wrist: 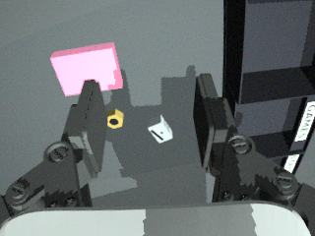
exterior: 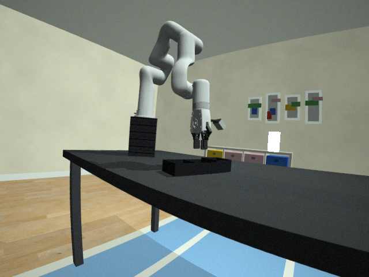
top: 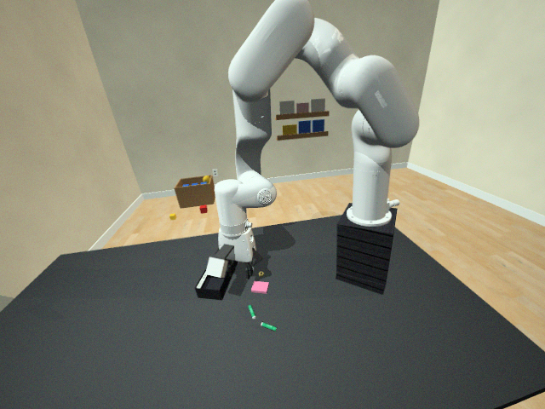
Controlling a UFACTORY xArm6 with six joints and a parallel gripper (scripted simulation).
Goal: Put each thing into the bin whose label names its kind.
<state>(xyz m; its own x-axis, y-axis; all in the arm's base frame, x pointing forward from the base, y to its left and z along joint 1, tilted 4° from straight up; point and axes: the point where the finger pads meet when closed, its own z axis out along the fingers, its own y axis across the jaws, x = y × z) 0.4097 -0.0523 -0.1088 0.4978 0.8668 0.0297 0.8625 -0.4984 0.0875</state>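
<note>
A white six-joint arm rose from a black ribbed pedestal on the dark bench, arching down beside a black open bin. Near it lay a small yellow nut, a pink square pad and two green cylinders
</note>
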